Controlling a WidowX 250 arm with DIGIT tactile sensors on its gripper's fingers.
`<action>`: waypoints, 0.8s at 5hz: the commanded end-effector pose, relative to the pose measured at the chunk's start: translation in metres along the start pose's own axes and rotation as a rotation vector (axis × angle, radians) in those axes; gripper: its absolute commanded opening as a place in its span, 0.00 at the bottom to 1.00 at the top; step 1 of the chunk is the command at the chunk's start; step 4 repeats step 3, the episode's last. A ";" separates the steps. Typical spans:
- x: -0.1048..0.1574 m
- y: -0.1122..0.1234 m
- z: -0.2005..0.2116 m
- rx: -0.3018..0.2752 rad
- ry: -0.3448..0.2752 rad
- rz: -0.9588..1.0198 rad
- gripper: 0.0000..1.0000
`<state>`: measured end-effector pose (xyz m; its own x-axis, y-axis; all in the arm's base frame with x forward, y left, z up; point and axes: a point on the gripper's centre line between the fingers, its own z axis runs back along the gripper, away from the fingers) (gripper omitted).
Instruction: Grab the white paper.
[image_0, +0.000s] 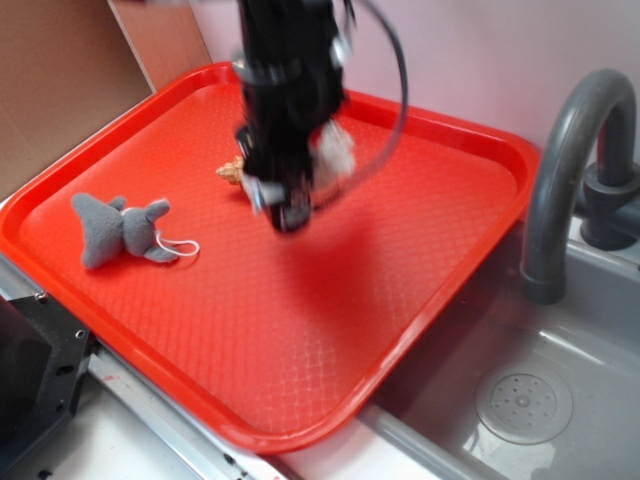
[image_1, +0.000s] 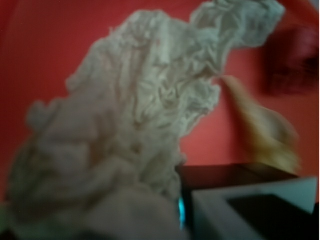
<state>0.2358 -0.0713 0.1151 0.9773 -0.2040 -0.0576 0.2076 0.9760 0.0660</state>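
seashell (image_0: 232, 170) beside hand (image_0: 290, 205), tray (image_0: 300, 330) front open

A: Check all surfaces for legible text, labels, brands, numbers or signs.

B: None found. The red tray (image_0: 440, 290) carries only an embossed grid pattern, no lettering. The grey plush toy (image_0: 120, 228), at 9 o'clock on the tray, shows no readable tag.

A: Wrist view?

B: Too blurred; nothing legible there.
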 end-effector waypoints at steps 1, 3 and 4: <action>-0.038 0.043 0.090 -0.120 -0.191 0.414 0.00; -0.045 0.042 0.104 -0.046 -0.197 0.451 0.00; -0.045 0.042 0.104 -0.046 -0.197 0.451 0.00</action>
